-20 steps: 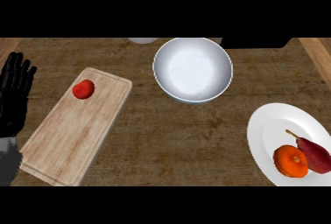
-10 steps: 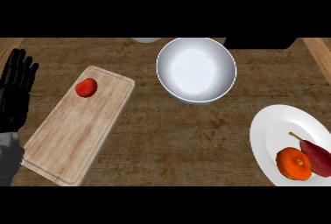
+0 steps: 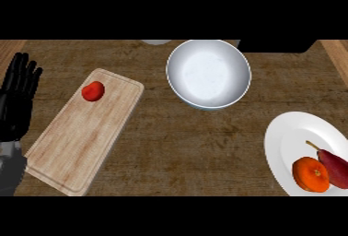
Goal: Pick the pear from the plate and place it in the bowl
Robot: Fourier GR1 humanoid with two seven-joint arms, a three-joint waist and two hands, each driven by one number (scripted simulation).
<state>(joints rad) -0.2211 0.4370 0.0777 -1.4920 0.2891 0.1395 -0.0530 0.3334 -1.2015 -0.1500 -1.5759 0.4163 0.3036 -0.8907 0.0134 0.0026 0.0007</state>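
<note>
A dark red pear (image 3: 333, 167) lies on the white plate (image 3: 292, 138) at the right edge, stem pointing up-left, touching an orange (image 3: 311, 174) on its left. The pale bowl (image 3: 209, 73) stands at the top centre with nothing in it. My left hand (image 3: 16, 101) rests open at the left edge, fingers up, far from both the plate and the bowl. My right hand does not show anywhere.
A wooden cutting board (image 3: 85, 131) lies slanted at the left with a small red tomato (image 3: 93, 91) near its top end. A dark object (image 3: 275, 45) sits at the top right behind the bowl.
The whole scene has drifted slightly right and down in view. The left hand stays open at the left edge; nothing has been touched.
</note>
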